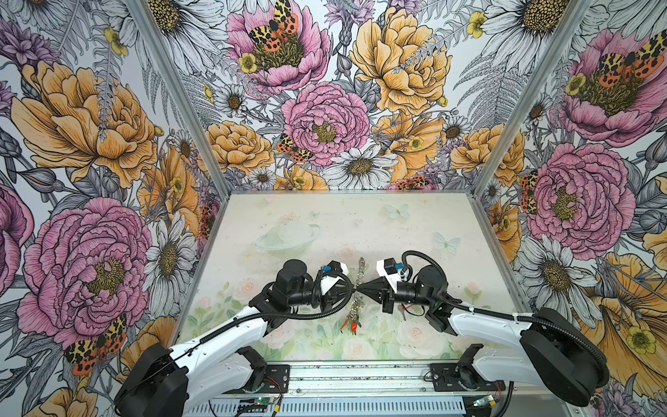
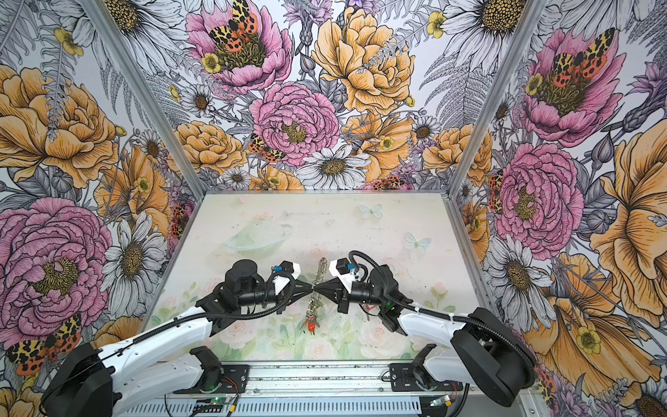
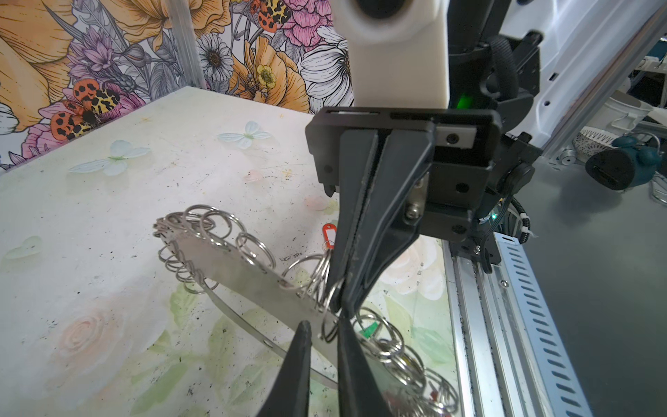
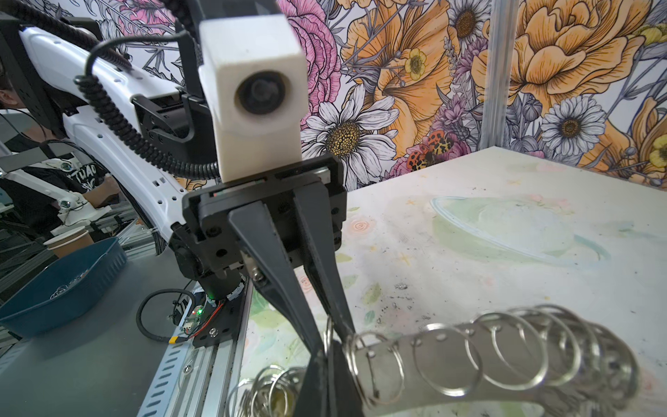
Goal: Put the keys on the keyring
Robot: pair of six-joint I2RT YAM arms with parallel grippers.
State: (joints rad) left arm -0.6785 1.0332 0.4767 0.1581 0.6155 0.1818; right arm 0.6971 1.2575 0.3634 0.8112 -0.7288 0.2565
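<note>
two grippers meet tip to tip above the table [image 1: 415, 224], with one keyring [image 1: 360, 269] between them, held on edge so that both top views show it as a thin line. the right gripper [image 1: 362, 289] has its fingers pressed together, pinching a wire ring at the band's edge. the left gripper [image 1: 352, 289] has its fingers nearly together, closing around one wire ring [image 3: 327, 329] at the band's edge. one loose key [image 1: 402, 315] with a red tag [image 3: 328, 234] lies on the table under the right arm, apart from the keyring. more keys [image 1: 353, 323] hang in a bunch at the keyring's near end; red and green tags show there, too small to count. only the wrist views show the band's flat face and its punched holes. only the right wrist view shows one blue tray [image 4: 61, 285] and one paper cup [image 4: 68, 240] beyond the table.
</note>
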